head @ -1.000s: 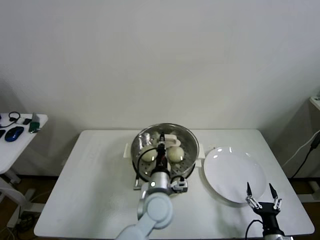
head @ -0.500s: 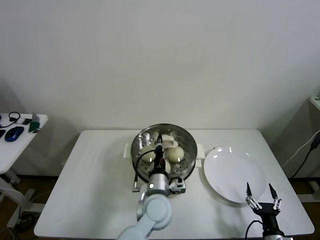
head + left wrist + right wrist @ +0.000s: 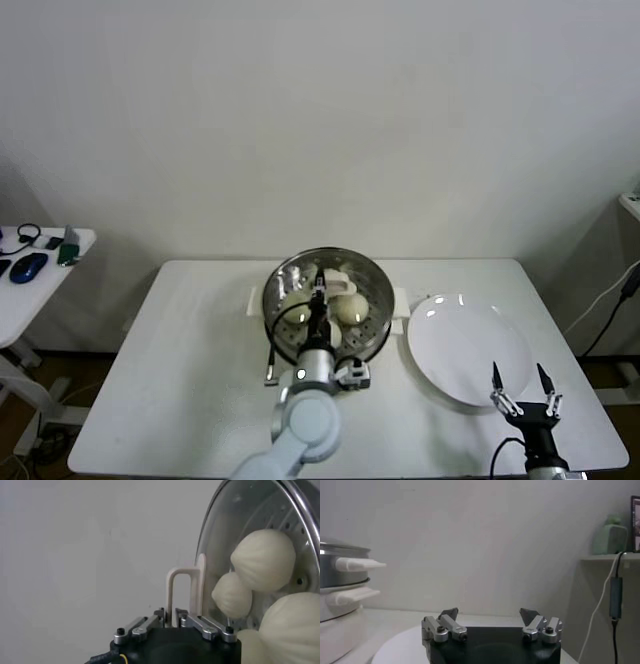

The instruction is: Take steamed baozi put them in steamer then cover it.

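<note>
From the head view, we are seeing the left gripper (image 3: 319, 290) gripping the glass cover's (image 3: 330, 283) handle over the steamer (image 3: 325, 305), baozi (image 3: 347, 307) lying inside; the right gripper (image 3: 520, 385) is waiting spread apart near the white plate (image 3: 467, 347). Through the left wrist view, fingers (image 3: 202, 624) are pinching the cream handle (image 3: 183, 592). Right wrist view: prongs (image 3: 449, 614) are gaping.

We seem to be in a lab or test room rather than a home kitchen: a bare white wall (image 3: 320, 120), a plain white table (image 3: 200, 350) on a metal frame, and a side desk (image 3: 35, 285) with a computer mouse (image 3: 28, 267), possibly headphones, and loose cables (image 3: 610, 300)
</note>
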